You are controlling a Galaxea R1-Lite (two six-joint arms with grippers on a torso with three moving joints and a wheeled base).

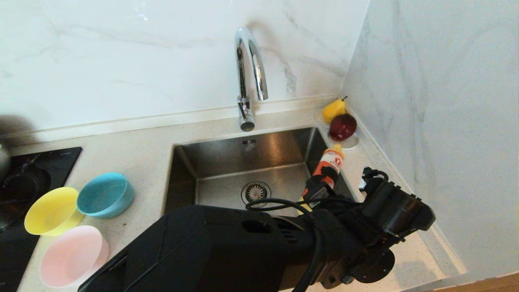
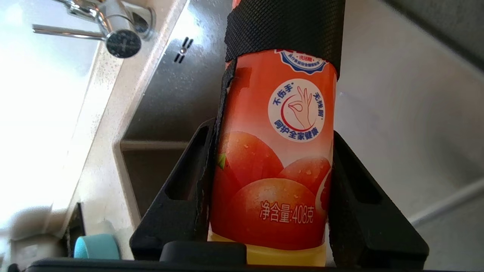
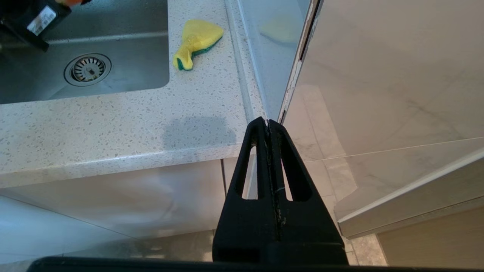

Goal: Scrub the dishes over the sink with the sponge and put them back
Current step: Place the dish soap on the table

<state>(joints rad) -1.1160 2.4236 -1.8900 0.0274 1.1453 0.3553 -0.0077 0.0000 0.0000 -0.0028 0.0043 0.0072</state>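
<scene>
You have the sink (image 1: 227, 170) as your landmark. Left of it on the counter sit the yellow bowl (image 1: 52, 211), light blue bowl (image 1: 106, 194) and pale pink bowl (image 1: 73, 255), all empty and upright. Your left gripper (image 2: 272, 151) reaches over the sink's right edge, clamped around an orange detergent bottle (image 1: 330, 164). The sponge (image 3: 196, 41), yellow with a green underside, lies on the counter just right of the sink, tail towards the front edge. Your right gripper (image 3: 269, 124), closed and empty, hangs off the counter front, probably nearer it.
</scene>
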